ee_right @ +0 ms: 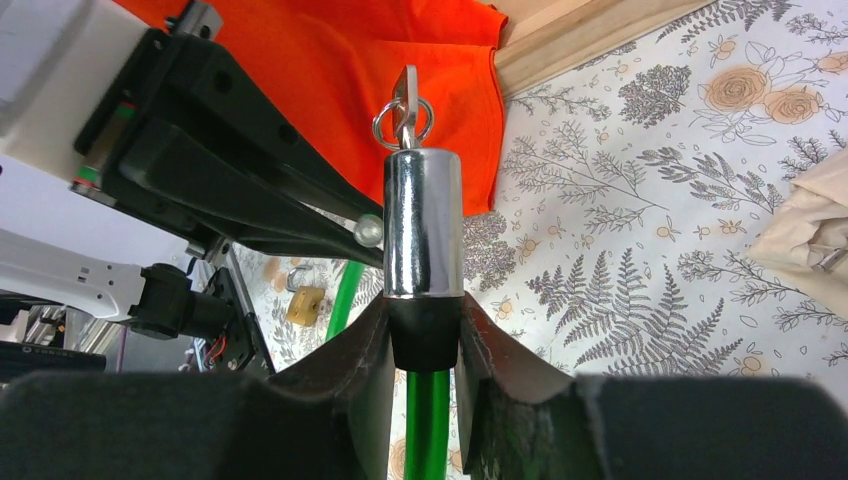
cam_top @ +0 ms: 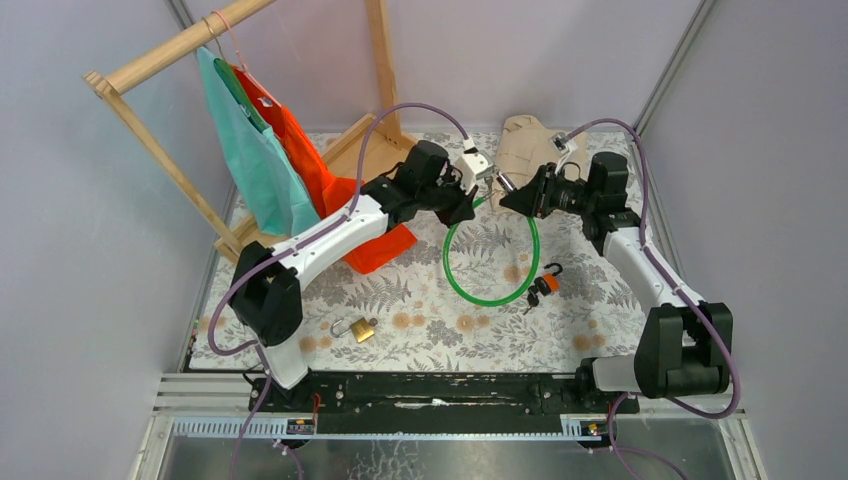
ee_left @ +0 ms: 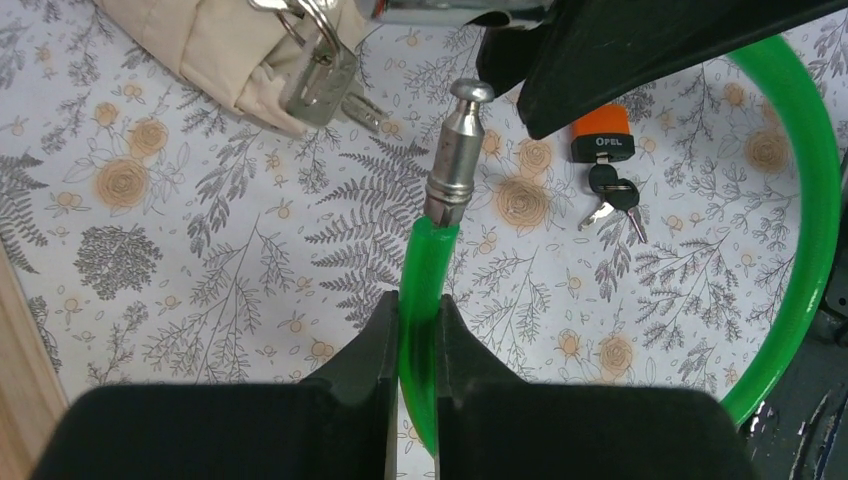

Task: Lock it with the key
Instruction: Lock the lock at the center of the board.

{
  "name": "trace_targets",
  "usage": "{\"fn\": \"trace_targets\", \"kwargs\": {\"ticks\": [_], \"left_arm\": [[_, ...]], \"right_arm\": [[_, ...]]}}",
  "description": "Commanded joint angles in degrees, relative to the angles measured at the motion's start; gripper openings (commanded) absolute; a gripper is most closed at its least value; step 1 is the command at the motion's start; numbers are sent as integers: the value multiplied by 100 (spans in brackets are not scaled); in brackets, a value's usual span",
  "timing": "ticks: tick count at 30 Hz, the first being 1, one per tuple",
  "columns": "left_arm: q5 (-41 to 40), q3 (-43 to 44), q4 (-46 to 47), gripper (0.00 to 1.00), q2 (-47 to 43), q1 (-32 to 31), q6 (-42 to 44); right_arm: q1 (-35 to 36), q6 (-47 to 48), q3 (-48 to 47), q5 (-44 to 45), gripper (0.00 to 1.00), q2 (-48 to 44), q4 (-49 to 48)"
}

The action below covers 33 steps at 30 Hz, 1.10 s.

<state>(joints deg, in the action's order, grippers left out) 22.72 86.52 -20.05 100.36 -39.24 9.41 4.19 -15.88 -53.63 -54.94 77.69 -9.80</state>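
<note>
Light wooden rack (cam_top: 180, 45) upper left, with teal fabric bag (cam_top: 262, 170) and orange cloth (cam_top: 300, 140) hanging on it. Beige fabric pouch (cam_top: 520, 145) top centre. Small brass padlock (cam_top: 362, 329) lower left on floral-print table cover (cam_top: 420, 310). Orange-and-black padlock with keys (cam_top: 545, 285) right of centre.

This is a robotics lab cell. Plain grey wall panels (cam_top: 80, 260) set between aluminium posts (cam_top: 672, 75) box in a small table (cam_top: 450, 335) under a fern-and-flower printed cover. The left arm (cam_top: 320, 240) and the right arm (cam_top: 650, 270), both trailing purple cables (cam_top: 410, 108), are bolted to a black rail (cam_top: 440, 385) at the table's near edge. Staged props sit around them: a wooden clothes rack (cam_top: 160, 150) hung with bright garments (cam_top: 255, 170), a green cable lock (ee_left: 420, 270) and a brass padlock (cam_top: 362, 329).
</note>
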Motion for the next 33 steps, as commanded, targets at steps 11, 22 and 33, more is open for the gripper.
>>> {"fn": "trace_targets", "kwargs": {"ticks": [11, 22, 33], "left_arm": [[58, 439, -104, 0, 272, -172, -190], [158, 496, -104, 0, 333, -172, -235], [134, 617, -104, 0, 469, -173, -320]], "right_arm": [[214, 402, 9, 223, 0, -324, -164], [245, 549, -4, 388, 0, -301, -40], [260, 631, 21, 303, 0, -290, -11]]}}
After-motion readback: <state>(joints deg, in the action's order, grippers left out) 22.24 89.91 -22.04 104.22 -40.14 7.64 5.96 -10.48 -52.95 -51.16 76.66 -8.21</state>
